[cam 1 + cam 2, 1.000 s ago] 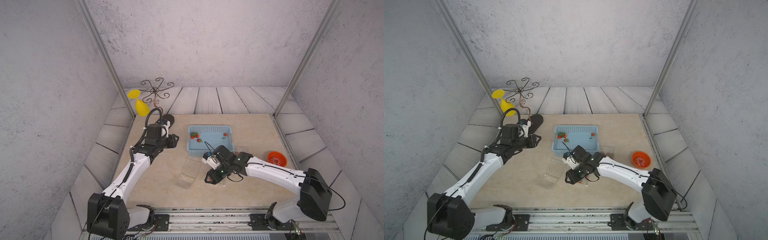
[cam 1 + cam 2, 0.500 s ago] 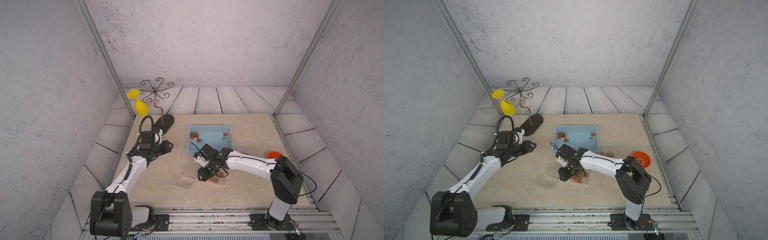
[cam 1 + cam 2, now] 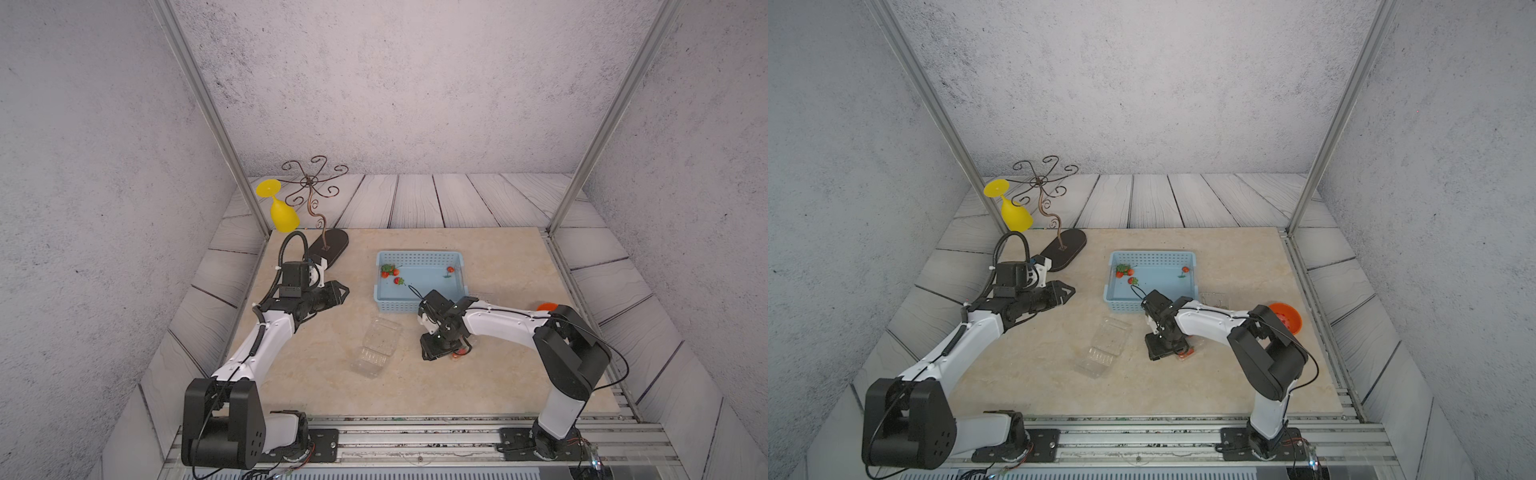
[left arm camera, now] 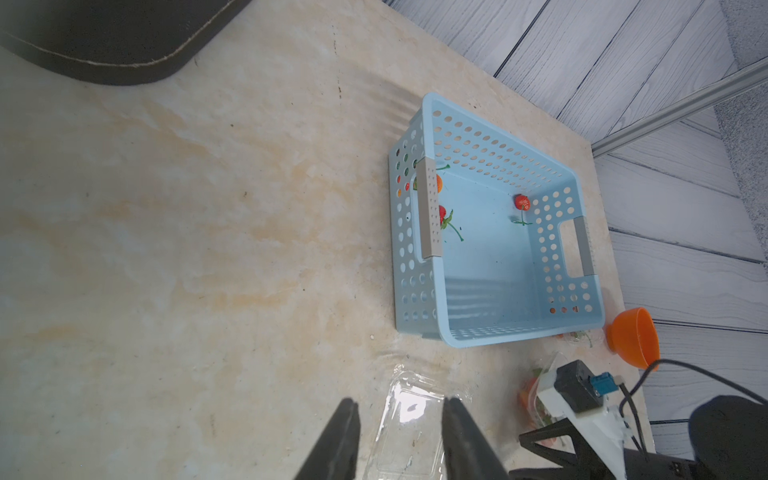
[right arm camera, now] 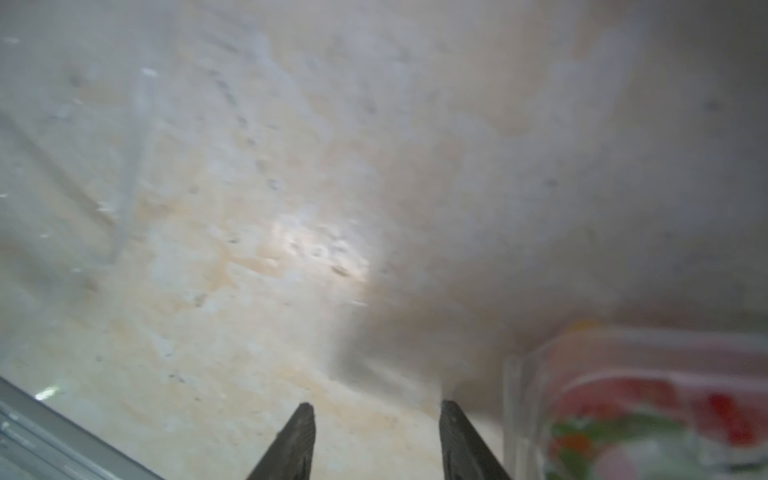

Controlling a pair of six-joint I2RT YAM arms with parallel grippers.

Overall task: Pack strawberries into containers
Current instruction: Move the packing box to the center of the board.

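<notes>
Four strawberries (image 3: 388,270) lie in the light blue basket (image 3: 417,253), also seen in the left wrist view as strawberries (image 4: 521,203). An open, empty clear container (image 3: 378,347) (image 4: 409,419) sits mid-table. A second container (image 5: 644,411) with red strawberries inside lies just right of my right gripper (image 3: 440,353) (image 5: 378,411), which hangs open and empty, low over bare table. A third container (image 3: 1214,298) rests by the basket's right corner. My left gripper (image 3: 338,289) (image 4: 399,405) hovers left of the basket, jaws a little apart and empty, pointing towards the empty container.
An orange bowl (image 3: 1285,318) (image 4: 633,336) stands at the right, partly behind my right arm's elbow. A wire stand on a dark oval base (image 3: 330,245) and a yellow goblet (image 3: 282,212) occupy the back left. The rail runs along the front edge.
My right arm's elbow has swung inward while its gripper stayed beside the filled container. My left gripper has drawn back and down a little, away from the stand's base.
</notes>
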